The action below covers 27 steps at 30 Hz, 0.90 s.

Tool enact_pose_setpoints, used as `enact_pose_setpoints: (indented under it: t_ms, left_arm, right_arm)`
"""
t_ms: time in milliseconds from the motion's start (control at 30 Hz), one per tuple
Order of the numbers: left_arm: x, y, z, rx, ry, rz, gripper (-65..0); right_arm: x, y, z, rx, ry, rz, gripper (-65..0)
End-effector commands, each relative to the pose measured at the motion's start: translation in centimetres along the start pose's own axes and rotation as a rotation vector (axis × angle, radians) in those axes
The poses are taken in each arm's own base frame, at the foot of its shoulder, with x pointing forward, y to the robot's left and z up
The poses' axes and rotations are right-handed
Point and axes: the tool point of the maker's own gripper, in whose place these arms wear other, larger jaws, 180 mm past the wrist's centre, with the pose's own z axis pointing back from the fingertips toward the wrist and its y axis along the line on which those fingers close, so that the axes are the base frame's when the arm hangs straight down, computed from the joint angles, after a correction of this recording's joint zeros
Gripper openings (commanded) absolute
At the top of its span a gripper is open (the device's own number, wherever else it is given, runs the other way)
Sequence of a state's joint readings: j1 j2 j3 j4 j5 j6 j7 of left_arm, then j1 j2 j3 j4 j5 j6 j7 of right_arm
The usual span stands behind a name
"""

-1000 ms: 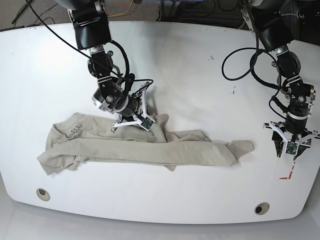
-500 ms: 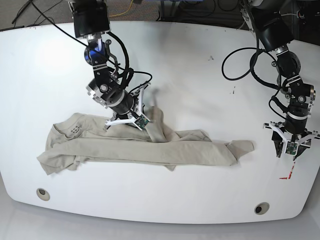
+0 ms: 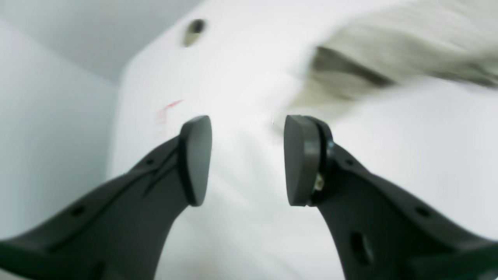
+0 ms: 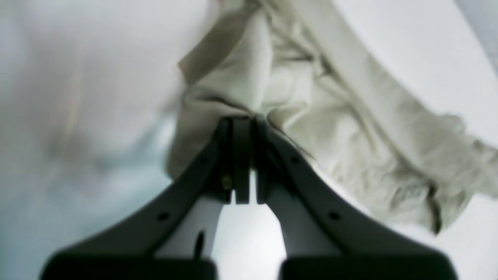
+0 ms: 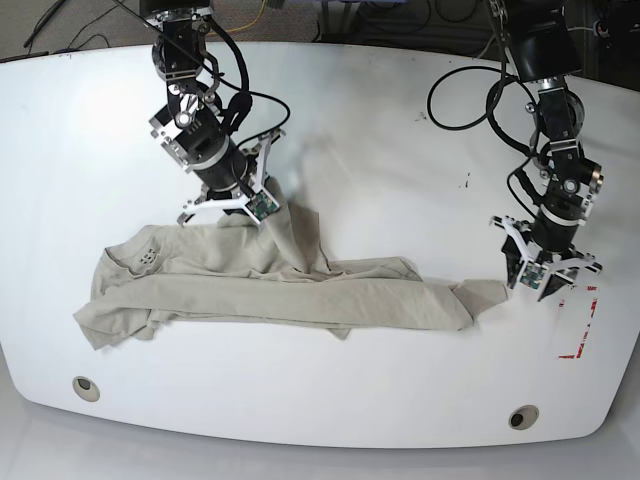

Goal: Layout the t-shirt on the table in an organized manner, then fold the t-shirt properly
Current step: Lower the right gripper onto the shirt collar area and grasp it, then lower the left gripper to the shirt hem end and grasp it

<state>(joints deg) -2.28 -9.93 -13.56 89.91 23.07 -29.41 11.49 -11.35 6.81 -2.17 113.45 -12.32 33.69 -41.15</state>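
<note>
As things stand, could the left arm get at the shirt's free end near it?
Probably yes: the left gripper is open beside the t-shirt end, with only bare table between.

The t-shirt (image 5: 300,290) is soft, wrinkly cloth. The surface (image 5: 400,160) is smooth, shiny white. My tool's pads (image 3: 196,159) look dull black plastic.

Counter (image 5: 400,140): glossy white, rounded corners.
Grommet holes (image 5: 86,388): two, near front edge.
Red tape (image 5: 578,325): outline, right side.
T-shirt (image 5: 260,295): beige, bunched lengthwise across counter.
</note>
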Motion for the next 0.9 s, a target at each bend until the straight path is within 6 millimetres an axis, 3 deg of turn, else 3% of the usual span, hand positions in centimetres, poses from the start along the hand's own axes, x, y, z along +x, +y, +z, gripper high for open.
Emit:
enact_pose_setpoints:
  t_ms: [0, 133, 200, 367, 633, 700, 867]
  left_arm:
    - [1.8, -0.6, 0.1, -0.012, -0.059, -0.016, -36.6]
    - [2.0, -2.8, 0.0, -0.060, -0.063, -0.018, -36.6]
    - [2.1, -3.0, 0.0, -0.064, -0.065, -0.018, -36.6]
    - [2.9, -3.3, -0.4, -0.060, -0.083, 0.004, -36.6]
    - [5.0, -2.0, -1.9, -0.034, -0.118, 0.027, -36.3]
    - [5.4, -2.0, -2.5, -0.035, -0.120, 0.040, -33.6]
    - [5.3, -1.3, -3.5, -0.014, -0.097, 0.102, -12.5]
  right_arm:
    - [-0.4, -1.2, 0.7, -0.042, 0.003, -0.006, -65.0]
    - [-2.2, -1.1, 1.2, -0.043, 0.041, -0.029, -65.0]
    - [-3.0, -1.0, 1.5, -0.045, 0.057, -0.040, -65.0]
    - [-4.2, -1.2, 1.8, -0.051, 0.082, -0.055, -65.0]
    - [-4.3, -1.1, 1.8, -0.050, 0.084, -0.054, -65.0]
    - [-4.2, -1.1, 1.8, -0.049, 0.083, -0.055, -65.0]
    - [-4.3, -1.0, 1.8, -0.047, 0.084, -0.054, -65.0]
